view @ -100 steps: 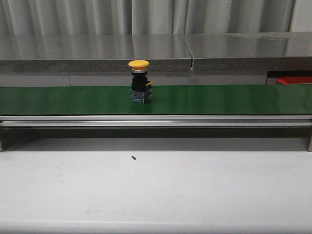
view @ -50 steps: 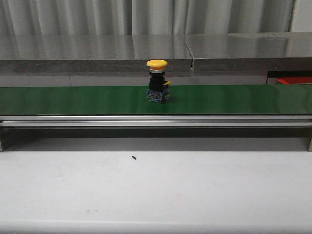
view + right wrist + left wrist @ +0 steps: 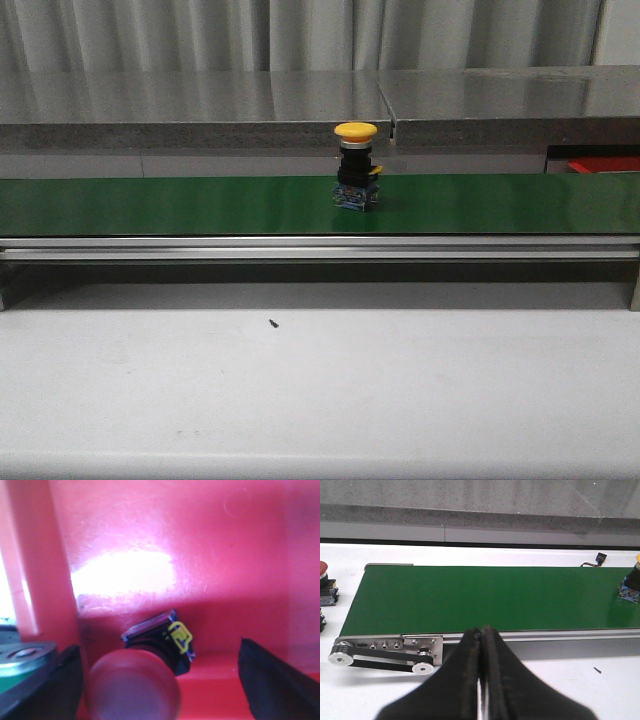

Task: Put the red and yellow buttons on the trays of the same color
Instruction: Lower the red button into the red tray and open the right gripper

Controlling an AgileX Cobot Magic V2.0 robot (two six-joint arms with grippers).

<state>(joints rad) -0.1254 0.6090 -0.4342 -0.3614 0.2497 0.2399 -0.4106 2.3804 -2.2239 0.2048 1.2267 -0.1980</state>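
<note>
On the green conveyor belt [image 3: 150, 205], a yellow mushroom-head push button [image 3: 356, 170] stands upright; the left tool [image 3: 481, 680] is pinched closed, empty; the right tool [image 3: 160, 680] gapes wide over a red-capped button [image 3: 145, 675] lying in the red plastic tray [image 3: 200, 540].

Button [image 3: 356, 168] upright on conveyor belt [image 3: 150, 205], another button [image 3: 150, 665] in tray [image 3: 225, 555]

From my remote feed I've got a plain white table [image 3: 320, 390] up front, a grey stone-look ledge [image 3: 200, 120] running across behind it, and pale pleated curtains [image 3: 150, 35] at the back. Lighting's flat and even.
</note>
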